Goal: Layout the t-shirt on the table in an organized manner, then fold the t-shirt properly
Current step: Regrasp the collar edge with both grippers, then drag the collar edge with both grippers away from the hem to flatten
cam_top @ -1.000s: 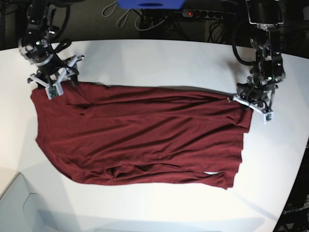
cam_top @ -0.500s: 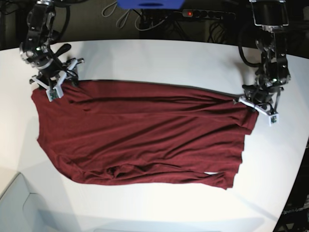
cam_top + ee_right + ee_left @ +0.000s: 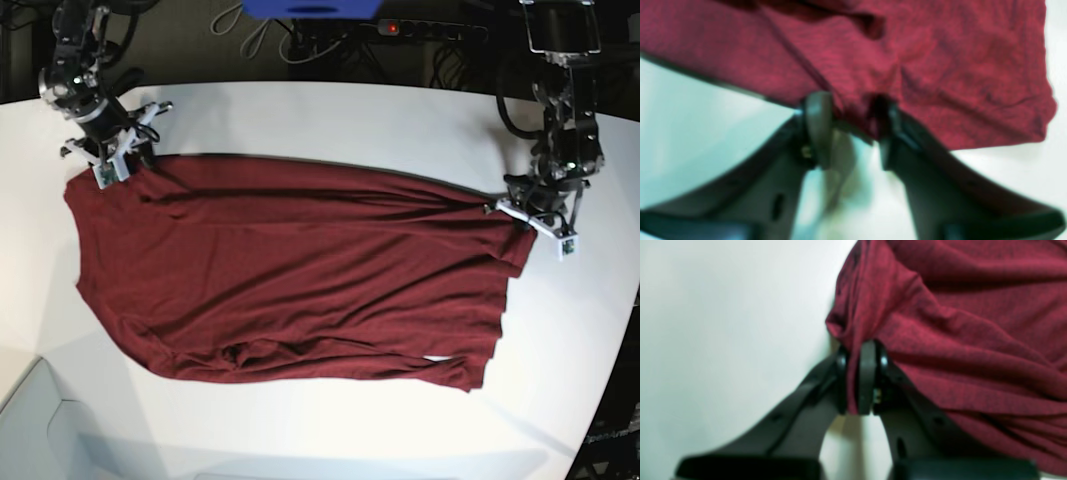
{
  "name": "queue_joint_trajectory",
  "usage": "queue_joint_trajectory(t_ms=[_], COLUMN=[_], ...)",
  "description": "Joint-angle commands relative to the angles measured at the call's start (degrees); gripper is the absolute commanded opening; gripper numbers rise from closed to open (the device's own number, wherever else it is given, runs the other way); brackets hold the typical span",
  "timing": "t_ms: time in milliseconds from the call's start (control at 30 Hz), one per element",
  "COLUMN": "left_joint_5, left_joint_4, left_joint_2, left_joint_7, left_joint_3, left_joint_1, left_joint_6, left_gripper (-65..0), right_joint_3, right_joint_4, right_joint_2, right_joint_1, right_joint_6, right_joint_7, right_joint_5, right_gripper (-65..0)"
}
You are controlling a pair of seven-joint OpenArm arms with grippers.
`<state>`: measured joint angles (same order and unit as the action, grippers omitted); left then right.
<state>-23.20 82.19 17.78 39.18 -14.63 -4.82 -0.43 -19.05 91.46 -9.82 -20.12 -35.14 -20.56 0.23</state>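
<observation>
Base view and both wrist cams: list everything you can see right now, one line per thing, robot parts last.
t-shirt: one, dark red, spread wrinkled across the middle of the table.
table: one, white, under the shirt, curved far edge.
power strip: one, black with a red light, behind the table.
cables: several, pale and dark, behind the table beside the power strip.
blue object: one, blue, top edge of the base view, cut off.
left tool: one, black, shut on a bunched edge of the t-shirt.
right tool: one, black, jaws apart, straddling the shirt's edge.
</observation>
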Motion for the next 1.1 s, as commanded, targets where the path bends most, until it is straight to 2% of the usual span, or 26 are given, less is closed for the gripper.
queue_joint_trajectory(t_ms=[0,100,467,900,933,1033,1067], left_joint_5=[0.12,0.04,0.04,0.12,0.12,0.12,0.12], left_joint_4=[1.28,2.86,5.85,9.72,9.72,9.28,9.37], left_joint_2=[0.9,1.69,3.98,4.15,4.15,4.15,4.15], left_joint_7=[-0.89,-0.89,-0.98,-0.8,-0.8,-0.98,-1.16], left_joint_3=[-0.36,-0.36,-0.36,-2.11,-2.2,-2.38,-2.38], left_joint_1=[0.12,-1.2,-6.48,-11.4,-11.49,-12.19,-12.46], left_joint_6=[0.03,0.03,0.03,0.03,0.03,0.03,0.03], left_gripper=[-65.0,-65.0,-65.0,-65.0,-65.0,-65.0,-65.0], right_joint_3=[-0.51,-0.6,-2.27,-2.45,-2.62,-2.71,-2.71], right_joint_4=[0.63,0.98,3.53,8.8,8.72,8.8,8.8], right_joint_2=[-0.68,-0.77,-2.0,-1.47,-1.47,-1.47,-1.38], right_joint_1=[-0.32,-1.46,-5.42,-11.4,-11.92,-12.45,-12.54], right_joint_6=[-0.07,-0.07,-0.07,-0.16,-0.51,-4.86,-4.86], right_joint_7=[0.64,1.0,1.08,1.08,1.08,1.08,1.08], right_joint_5=[-0.19,-0.19,-0.19,-0.1,-0.1,-0.01,-0.01], right_gripper=[-50.9,-53.5,-54.0,-54.0,-54.0,-54.6,-55.2])
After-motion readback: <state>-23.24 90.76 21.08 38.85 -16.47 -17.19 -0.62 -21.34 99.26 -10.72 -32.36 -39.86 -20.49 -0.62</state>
